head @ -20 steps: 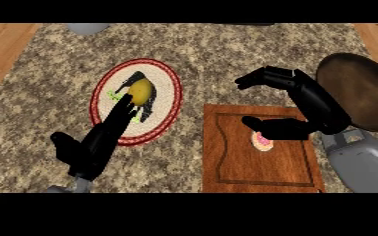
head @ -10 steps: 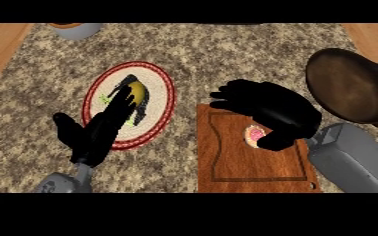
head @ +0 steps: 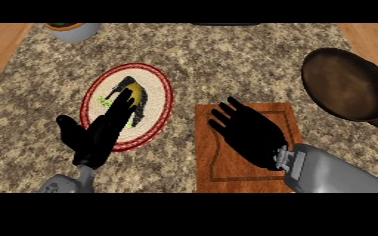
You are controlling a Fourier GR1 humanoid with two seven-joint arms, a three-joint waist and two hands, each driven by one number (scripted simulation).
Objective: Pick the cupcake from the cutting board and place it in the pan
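The wooden cutting board lies at the lower middle right of the head view. My right hand is spread flat over it, palm down, with its fingers pointing to the upper left. The hand hides the cupcake, so I cannot see whether it touches the cupcake. A dark brown pan sits at the right edge, beyond the board. My left hand stays open at the lower left, its straight fingers reaching over the red-rimmed plate.
On the red-rimmed plate lies a yellow and black food item. A grey pot stands at the far left corner. Wooden floor shows past the counter's left and right edges.
My right hand has lowered and drawn back over the middle of the board, and the cupcake that showed under it is now hidden. The view has shifted slightly; the left hand kept its place.
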